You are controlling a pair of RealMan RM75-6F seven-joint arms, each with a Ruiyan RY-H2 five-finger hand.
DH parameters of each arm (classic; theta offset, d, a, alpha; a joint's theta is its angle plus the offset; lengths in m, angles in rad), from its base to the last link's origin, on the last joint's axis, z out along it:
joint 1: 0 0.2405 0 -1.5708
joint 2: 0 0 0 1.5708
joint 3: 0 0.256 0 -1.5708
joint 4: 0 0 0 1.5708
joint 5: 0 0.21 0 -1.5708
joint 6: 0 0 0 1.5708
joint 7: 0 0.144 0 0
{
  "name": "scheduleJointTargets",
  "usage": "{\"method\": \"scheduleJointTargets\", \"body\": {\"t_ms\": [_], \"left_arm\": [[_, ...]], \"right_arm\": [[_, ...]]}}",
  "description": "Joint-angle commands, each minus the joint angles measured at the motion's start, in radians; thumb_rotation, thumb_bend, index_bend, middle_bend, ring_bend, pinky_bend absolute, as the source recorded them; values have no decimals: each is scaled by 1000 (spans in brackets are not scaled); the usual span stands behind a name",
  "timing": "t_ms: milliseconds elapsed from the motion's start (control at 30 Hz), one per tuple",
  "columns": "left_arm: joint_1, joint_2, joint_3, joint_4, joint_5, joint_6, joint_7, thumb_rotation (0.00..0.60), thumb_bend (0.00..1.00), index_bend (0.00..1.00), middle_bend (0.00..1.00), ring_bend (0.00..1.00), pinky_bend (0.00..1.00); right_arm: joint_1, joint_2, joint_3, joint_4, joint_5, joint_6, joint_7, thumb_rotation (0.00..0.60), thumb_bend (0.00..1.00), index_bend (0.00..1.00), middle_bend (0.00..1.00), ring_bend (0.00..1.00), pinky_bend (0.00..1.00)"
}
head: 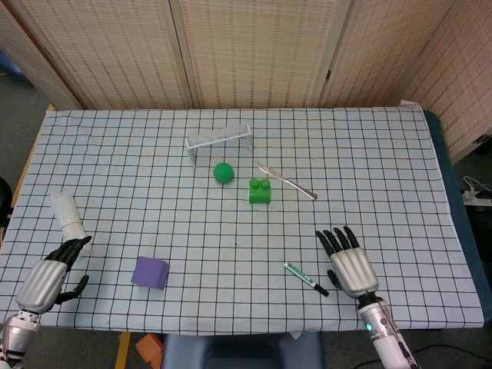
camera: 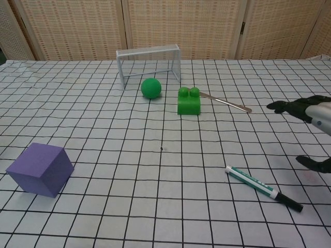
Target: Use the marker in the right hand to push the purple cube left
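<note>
No brand or legible writing shows on any item. The table is covered with a white cloth printed with a black grid, slightly wrinkled near its far edge; behind it stand woven, cane-textured folding screens.

Taking the green two-stud plastic building block as landmark: the solid purple cube with matte faces and sharp edges sits well to its left and nearer the robot. The slim green-and-white marker with a black tip lies flat on the cloth, nearer the robot and a little right of the block, loose and touching no hand. The round green ball rests just left of and behind the block, and the small white wire-frame goal stands beyond the ball. A thin metal utensil lies just right of the block.

The silver-backed, black-fingered right hand lies just right of the marker, fingers spread apart, holding nothing. The left hand is far left of the cube, open, holding nothing.
</note>
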Motion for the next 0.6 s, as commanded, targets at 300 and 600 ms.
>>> {"method": "scheduleJointTargets", "body": {"t_ms": [300,600], "left_arm": [[20,5,-2,-23,22,51,53,600,442,0,131,105,294],[30,4,-9,-37,7,57,92,600,442,0,131,105,295]], "right_arm": [[-262,182,-57,28,-187,313,156,600,215,0,0,0,0],[-278,211,-7,76,-141,231,251,600,212,0,0,0,0]]}}
